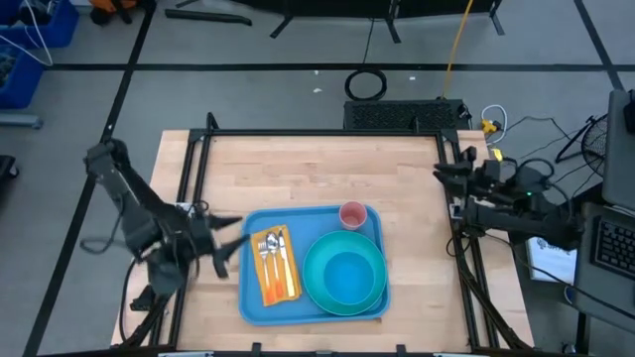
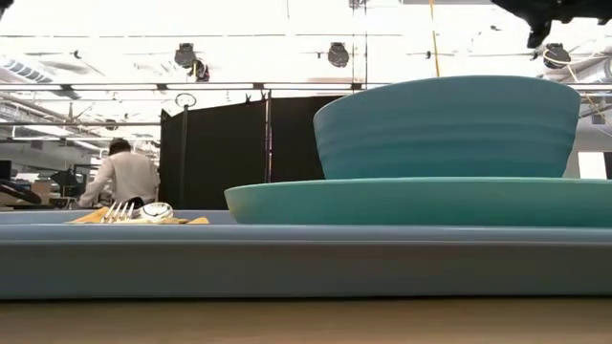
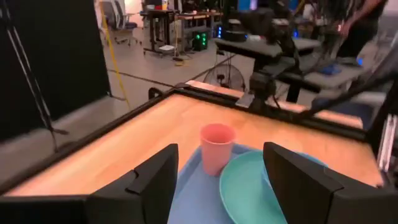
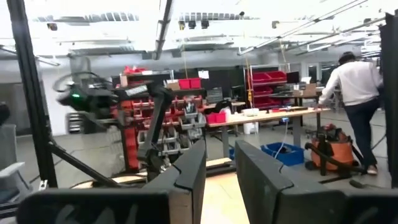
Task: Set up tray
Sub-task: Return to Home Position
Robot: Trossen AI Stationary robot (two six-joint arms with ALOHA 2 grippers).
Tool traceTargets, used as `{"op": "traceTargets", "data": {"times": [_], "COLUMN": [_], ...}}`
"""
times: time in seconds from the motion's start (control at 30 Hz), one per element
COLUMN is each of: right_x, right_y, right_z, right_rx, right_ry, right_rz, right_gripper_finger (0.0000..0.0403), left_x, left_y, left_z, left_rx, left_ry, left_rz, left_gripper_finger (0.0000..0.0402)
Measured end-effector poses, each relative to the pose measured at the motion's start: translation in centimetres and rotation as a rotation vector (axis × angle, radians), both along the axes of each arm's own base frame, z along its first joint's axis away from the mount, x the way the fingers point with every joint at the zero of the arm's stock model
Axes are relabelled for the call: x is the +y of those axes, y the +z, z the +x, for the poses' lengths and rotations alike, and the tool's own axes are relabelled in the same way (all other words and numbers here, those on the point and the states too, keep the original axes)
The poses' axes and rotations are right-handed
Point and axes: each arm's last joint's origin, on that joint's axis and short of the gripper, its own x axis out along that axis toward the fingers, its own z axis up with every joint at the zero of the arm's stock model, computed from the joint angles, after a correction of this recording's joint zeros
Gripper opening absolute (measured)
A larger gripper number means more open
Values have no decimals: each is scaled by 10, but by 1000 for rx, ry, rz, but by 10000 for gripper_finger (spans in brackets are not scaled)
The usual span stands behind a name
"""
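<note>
Two tools flank the tray (image 1: 308,223) — left tool (image 1: 230,244) centre-left, fingers wide apart; right tool (image 1: 442,174) centre-right, fingers narrowly apart.

Matt plastic tray (image 1: 298,223) w/ smooth plate (image 1: 310,263) & bowl (image 1: 347,280), shiny metal cutlery (image 1: 273,256), on light wood-grain table (image 1: 298,169).

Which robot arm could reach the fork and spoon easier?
Probably left: the left gripper hangs right beside the tray, on the side with the cutlery; the right gripper waits at the opposite edge of the table.
</note>
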Motion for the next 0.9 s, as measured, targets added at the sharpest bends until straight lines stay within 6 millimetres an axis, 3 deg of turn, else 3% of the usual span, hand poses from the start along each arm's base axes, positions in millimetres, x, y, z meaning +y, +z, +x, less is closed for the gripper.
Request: {"op": "traceTargets", "data": {"times": [0.17,0.27,0.47,0.57,0.77,0.9], "right_x": [1,0,1,2,5,4], "right_y": [-4,-4,-14,-17,-35,-54], "right_z": [-8,-4,-2,1,17,25], "right_rx": [4,22,105,93,36,70], "right_ry": [-14,-13,39,93,280,283], "right_rz": [27,31,49,38,-61,-67], "right_gripper_finger": [77,77,77,77,77,77], "left_x": [50,68,98,115,138,146], "left_y": [-47,-68,-108,-130,-139,-136], "left_z": [-18,-22,-24,-30,-26,-25], "left_rx": [12,-26,-221,-296,-194,-211], "left_ry": [23,-26,-293,-321,-282,-358], "left_rz": [-112,-131,-54,-41,-71,-53], "left_gripper_finger": [241,241,241,241,241,241]}}
